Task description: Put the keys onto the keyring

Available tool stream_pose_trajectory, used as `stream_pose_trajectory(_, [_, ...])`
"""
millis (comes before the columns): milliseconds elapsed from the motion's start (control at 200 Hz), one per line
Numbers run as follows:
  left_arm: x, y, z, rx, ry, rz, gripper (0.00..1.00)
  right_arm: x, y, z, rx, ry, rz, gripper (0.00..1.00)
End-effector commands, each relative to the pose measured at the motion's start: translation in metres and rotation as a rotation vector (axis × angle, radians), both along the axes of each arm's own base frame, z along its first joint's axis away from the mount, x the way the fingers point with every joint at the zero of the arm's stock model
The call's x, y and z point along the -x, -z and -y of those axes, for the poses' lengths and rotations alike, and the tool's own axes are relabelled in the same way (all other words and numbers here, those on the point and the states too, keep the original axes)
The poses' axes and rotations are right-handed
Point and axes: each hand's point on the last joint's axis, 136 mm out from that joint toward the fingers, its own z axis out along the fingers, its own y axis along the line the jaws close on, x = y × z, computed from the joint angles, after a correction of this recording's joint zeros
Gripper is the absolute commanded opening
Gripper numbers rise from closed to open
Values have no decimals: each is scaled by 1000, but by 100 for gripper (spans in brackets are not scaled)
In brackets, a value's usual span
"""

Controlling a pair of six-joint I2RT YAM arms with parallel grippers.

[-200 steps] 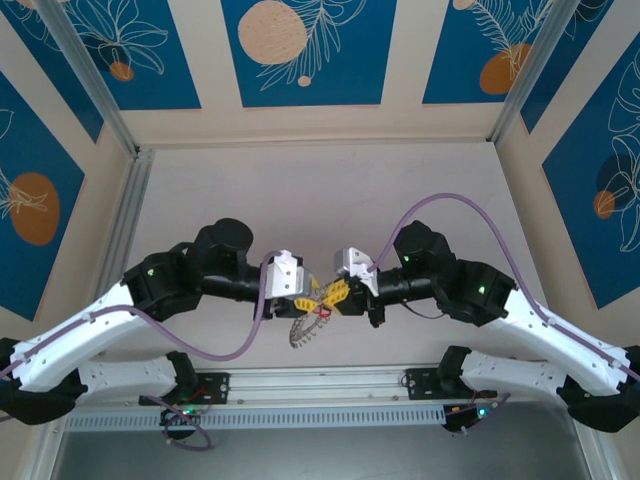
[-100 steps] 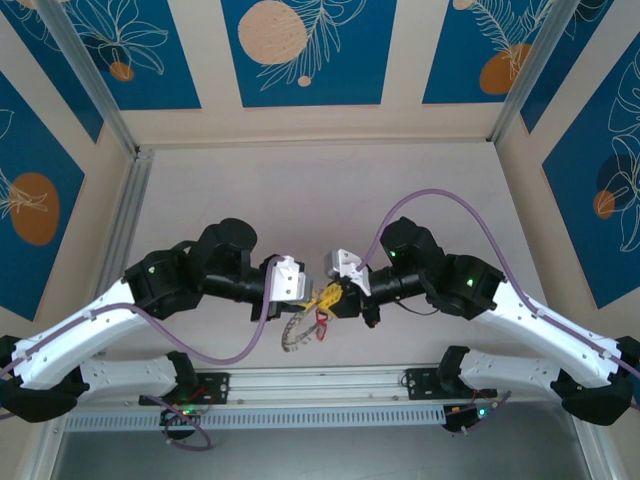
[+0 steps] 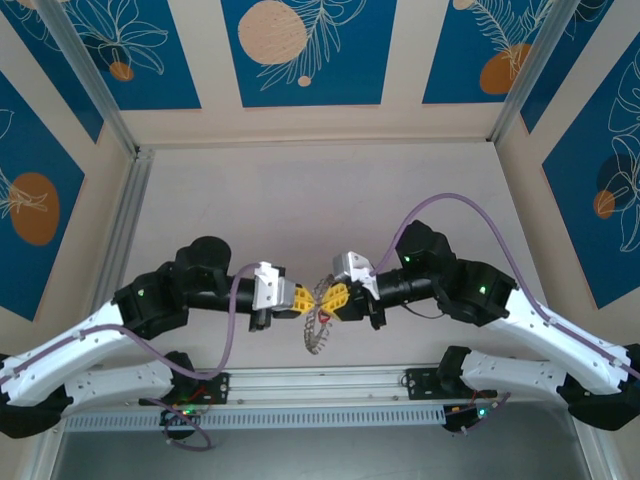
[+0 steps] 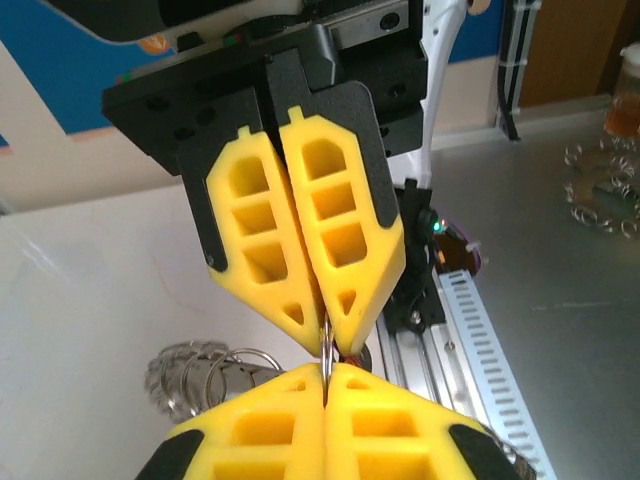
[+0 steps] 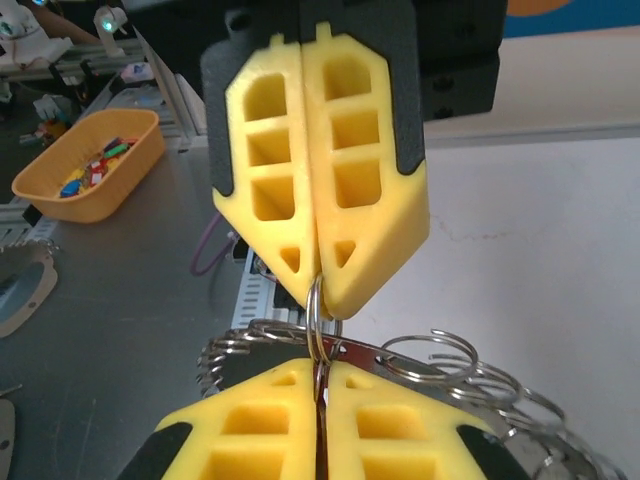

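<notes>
Just beyond the near rail (image 3: 320,382), we log the left gripper (image 3: 300,299) and right gripper (image 3: 336,297) meeting tip to tip, both clamped on the keyring (image 3: 317,333). It hangs railward of the fingertips, fringed with small metal rings (image 5: 470,375). Both arms look equally near; the pinched wire runs between their tips.

Light falls bright and even from above in the top view, leaving only faint, soft shadows beneath the arms on the pale bench (image 3: 330,190); everything there is slightly soft. In the left wrist view the yellow fingers (image 4: 340,230) of the right pincer (image 4: 325,335) are crisp, while the background at the right is hazy and blurred. In the right wrist view the keyring (image 5: 318,318) catches small glints, and the orange tray (image 5: 90,165) behind it is soft.
</notes>
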Motion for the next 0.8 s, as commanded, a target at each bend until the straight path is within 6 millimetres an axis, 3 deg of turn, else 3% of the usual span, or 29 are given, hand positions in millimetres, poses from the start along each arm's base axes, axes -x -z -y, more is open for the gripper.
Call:
stream_pose_trajectory(0, [8, -24, 2, 142, 30, -35, 0, 12, -11, 5, -49, -41, 2, 13])
stream_pose_trajectory(370, [12, -33, 7, 336, 77, -100, 0, 14, -10, 3, -50, -50, -11, 10])
stream_pose_trajectory(795, [10, -35, 2, 359, 66, -86, 0, 17, 2, 5, -28, -44, -59, 11])
